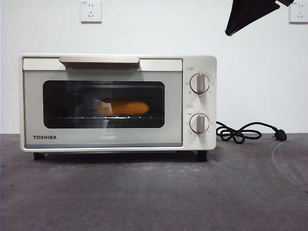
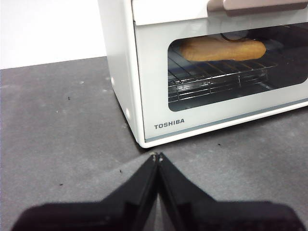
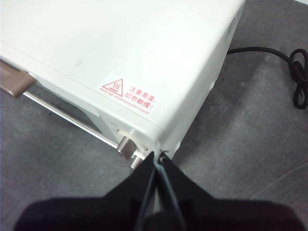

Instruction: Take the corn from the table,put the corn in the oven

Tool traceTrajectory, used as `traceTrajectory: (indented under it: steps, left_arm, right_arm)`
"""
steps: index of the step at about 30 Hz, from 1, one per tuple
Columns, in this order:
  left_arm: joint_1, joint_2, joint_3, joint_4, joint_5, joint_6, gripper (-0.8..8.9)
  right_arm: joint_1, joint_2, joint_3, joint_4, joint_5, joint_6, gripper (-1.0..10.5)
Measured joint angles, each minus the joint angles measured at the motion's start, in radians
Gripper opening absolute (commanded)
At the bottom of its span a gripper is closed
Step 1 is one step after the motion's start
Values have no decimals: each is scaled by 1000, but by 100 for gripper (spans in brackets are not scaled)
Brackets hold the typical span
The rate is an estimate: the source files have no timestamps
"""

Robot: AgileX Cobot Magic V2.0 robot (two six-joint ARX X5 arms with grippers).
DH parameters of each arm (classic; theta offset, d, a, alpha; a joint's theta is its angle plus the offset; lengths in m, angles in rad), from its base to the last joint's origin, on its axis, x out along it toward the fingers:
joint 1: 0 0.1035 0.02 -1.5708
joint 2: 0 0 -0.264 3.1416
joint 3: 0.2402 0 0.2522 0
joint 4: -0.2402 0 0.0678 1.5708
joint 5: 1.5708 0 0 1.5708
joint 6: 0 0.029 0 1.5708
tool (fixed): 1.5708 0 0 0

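Left end effector (image 2: 158,156): jaws pressed together, holding nothing, low over the bench (image 2: 57,125) near the front left corner of the oven (image 2: 144,72). In its wrist view the corn (image 2: 224,49) lies at about 1 o'clock from the tips, well apart, behind the shut glass door on the wire rack (image 2: 216,79). Front view: corn (image 1: 123,107) lies lengthwise on the rack, near the middle of the window, handle (image 1: 99,59) at 12 o'clock above it, two knobs (image 1: 199,83) at 3 o'clock. Handling, as a judgement: a toy cob, likely light and stiff, the ridged rows giving some bite; curved and rounded, so it may roll. Best taken across its middle, jaws square to the long axis. Right end effector (image 3: 158,155): jaws together, empty, hanging above the oven's knob-side upper corner by the warning label (image 3: 129,90); corn not visible from there. Cord (image 1: 240,132) lies on the bench at the oven's 3 o'clock. Corn appears placed; door shut.
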Motion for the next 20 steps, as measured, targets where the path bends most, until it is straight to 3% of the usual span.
traceTrajectory:
  steps: [12,20]
  left_arm:
    - [0,29,0,0,0,0,-4]
    - [0,35,0,0,0,0,-4]
  right_arm:
    - [0,0,0,0,10,0,1]
    - [-18,-88,0,-12,146,-34,1]
